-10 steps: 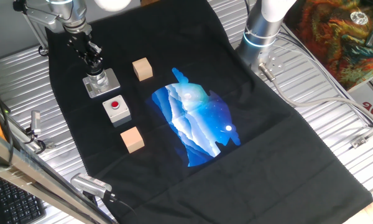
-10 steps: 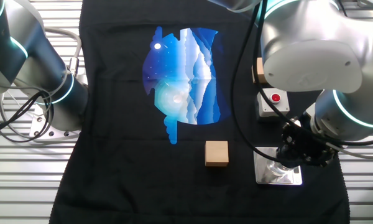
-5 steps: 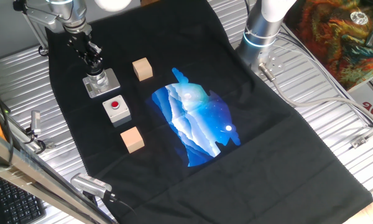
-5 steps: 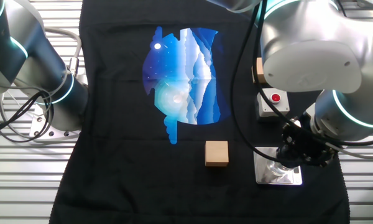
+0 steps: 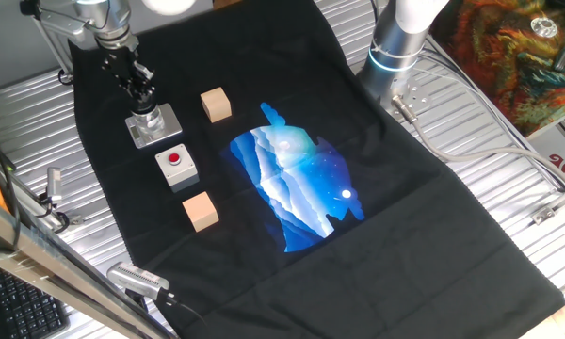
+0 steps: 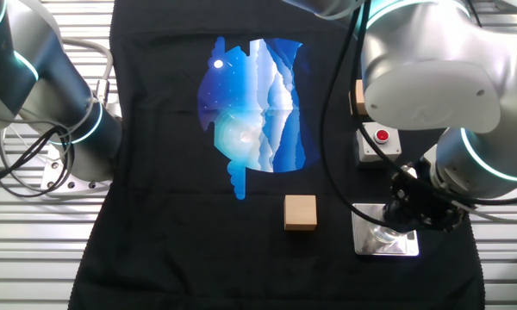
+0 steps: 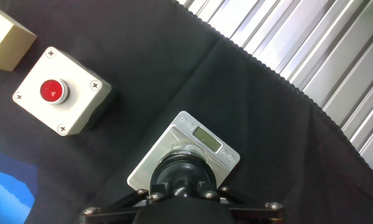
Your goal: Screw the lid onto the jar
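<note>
Hand view, left to right: a wooden cube point(image 7: 3, 38) at the edge, the grey box with a red button point(image 7: 62, 99), then the jar point(image 7: 185, 163) on a small digital scale, the black lid point(image 7: 184, 178) sitting on its mouth directly under your gripper point(image 7: 181, 198). The gripper appears nearly closed around the lid's rim, though the fingertips are hidden. Judge the lid small, light and rigid, with a rim that may slip; grip it across its width, squarely. The pale jar looks like thin plastic, so turn gently and let the scale on the black-draped bench point(image 5: 433, 188) resist the twist.
</note>
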`<state>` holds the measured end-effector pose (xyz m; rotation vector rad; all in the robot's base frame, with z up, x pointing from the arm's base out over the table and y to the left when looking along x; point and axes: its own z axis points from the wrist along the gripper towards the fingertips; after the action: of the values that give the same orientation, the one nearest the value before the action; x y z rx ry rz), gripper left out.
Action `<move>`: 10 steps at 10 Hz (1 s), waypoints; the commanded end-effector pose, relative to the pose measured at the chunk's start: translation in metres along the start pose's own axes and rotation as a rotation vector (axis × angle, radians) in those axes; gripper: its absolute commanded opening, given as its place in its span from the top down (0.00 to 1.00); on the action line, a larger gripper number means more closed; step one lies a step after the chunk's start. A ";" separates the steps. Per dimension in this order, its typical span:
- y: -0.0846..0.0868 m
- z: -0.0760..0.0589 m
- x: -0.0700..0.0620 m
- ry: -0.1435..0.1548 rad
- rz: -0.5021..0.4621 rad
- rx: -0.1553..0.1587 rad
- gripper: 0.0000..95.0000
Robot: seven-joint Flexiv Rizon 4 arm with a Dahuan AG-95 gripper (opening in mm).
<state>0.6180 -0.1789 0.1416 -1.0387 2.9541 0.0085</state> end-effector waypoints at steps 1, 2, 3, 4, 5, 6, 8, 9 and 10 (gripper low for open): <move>-0.001 0.001 0.000 0.003 0.002 0.008 1.00; -0.001 0.001 0.000 0.002 0.005 0.006 1.00; -0.001 0.001 0.000 0.002 0.026 -0.007 1.00; -0.001 0.001 0.000 0.000 0.040 -0.002 1.00; -0.001 0.001 0.000 -0.001 0.043 0.007 1.00; -0.001 0.001 0.000 0.001 0.050 0.010 1.00; -0.001 0.001 0.000 -0.003 0.088 -0.006 1.00; -0.001 0.001 0.001 -0.014 0.115 -0.021 1.00; -0.001 0.001 0.001 -0.017 0.122 -0.012 1.00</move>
<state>0.6163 -0.1806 0.1415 -0.8688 2.9983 0.0177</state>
